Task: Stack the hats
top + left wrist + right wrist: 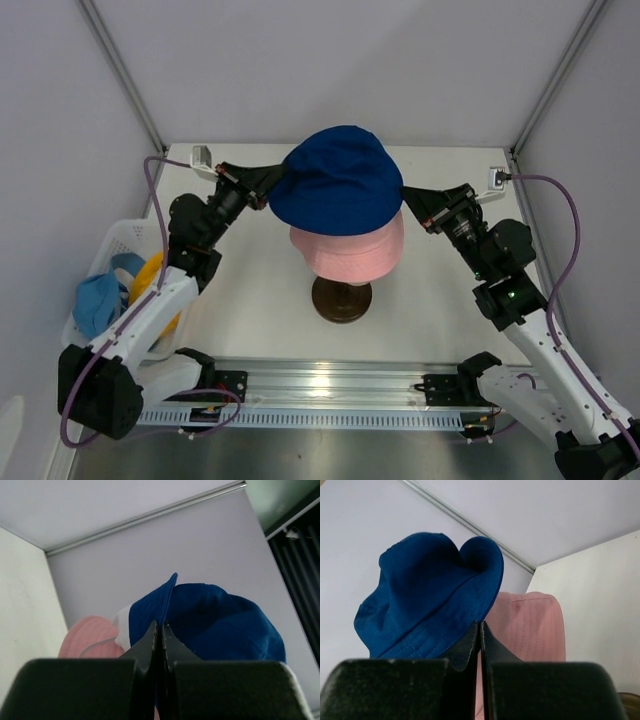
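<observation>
The navy blue hat (338, 180) hangs in the air just above the pink hat (350, 252), held by its brim from both sides. My left gripper (274, 186) is shut on the brim's left edge, and in the left wrist view the closed left gripper (160, 626) pinches the blue fabric of the navy blue hat (220, 622), with the pink hat (86, 636) behind. My right gripper (406, 196) is shut on the right edge. The right wrist view shows the right gripper (480, 625) at the navy blue hat (430, 595), beside the pink hat (532, 627).
The pink hat sits on a stand with a dark round base (342, 300) at the table's middle. A white basket (112, 240) at the left edge holds a light blue hat (98, 302) and a yellow-orange hat (150, 280). Walls close in the back and sides.
</observation>
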Controlling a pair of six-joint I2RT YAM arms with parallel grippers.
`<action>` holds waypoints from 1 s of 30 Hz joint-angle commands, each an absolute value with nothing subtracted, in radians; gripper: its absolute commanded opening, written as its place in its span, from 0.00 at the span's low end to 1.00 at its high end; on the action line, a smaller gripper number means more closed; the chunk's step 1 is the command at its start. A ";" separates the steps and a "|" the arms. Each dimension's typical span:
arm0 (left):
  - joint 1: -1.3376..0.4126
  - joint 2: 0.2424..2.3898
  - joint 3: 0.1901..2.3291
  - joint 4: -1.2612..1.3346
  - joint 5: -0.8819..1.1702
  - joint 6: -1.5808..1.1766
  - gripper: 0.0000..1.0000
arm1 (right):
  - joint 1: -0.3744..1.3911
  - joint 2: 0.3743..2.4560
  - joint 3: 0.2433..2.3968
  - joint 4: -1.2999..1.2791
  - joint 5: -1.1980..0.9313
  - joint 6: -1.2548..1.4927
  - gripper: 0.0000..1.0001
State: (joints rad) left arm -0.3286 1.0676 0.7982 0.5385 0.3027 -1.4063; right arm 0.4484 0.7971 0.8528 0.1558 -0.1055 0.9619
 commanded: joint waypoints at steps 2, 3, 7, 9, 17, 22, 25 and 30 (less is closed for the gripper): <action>-0.314 1.175 0.879 0.822 0.419 -1.562 0.01 | 0.443 0.814 0.839 0.222 -0.126 0.885 0.00; -0.314 1.187 0.923 0.815 0.446 -1.556 0.01 | 0.442 0.816 0.844 0.227 -0.126 0.879 0.00; -0.314 1.178 1.061 0.637 0.443 -1.430 0.01 | 0.440 0.831 0.908 0.227 -0.126 0.844 0.00; -0.314 1.143 1.182 0.366 0.411 -1.269 0.01 | 0.440 0.842 0.937 0.226 -0.124 0.825 0.00; -0.316 1.034 1.258 0.052 0.265 -1.117 0.01 | 0.440 0.868 1.020 0.241 -0.126 0.784 0.00; -0.324 0.959 1.152 0.041 0.284 -1.212 0.09 | 0.440 0.845 1.012 0.242 -0.138 0.761 0.00; -0.357 0.924 1.077 0.081 0.264 -1.262 0.14 | 0.440 0.827 0.993 0.239 -0.161 0.712 0.00; -0.374 0.920 1.062 0.052 0.230 -1.238 0.13 | 0.440 0.795 0.989 0.178 -0.134 0.692 0.00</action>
State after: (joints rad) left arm -0.3653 0.9371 1.0653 0.0334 0.2539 -1.2175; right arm 0.4431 0.8265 0.9791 0.1902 -0.1513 0.7391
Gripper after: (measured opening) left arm 0.136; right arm 0.009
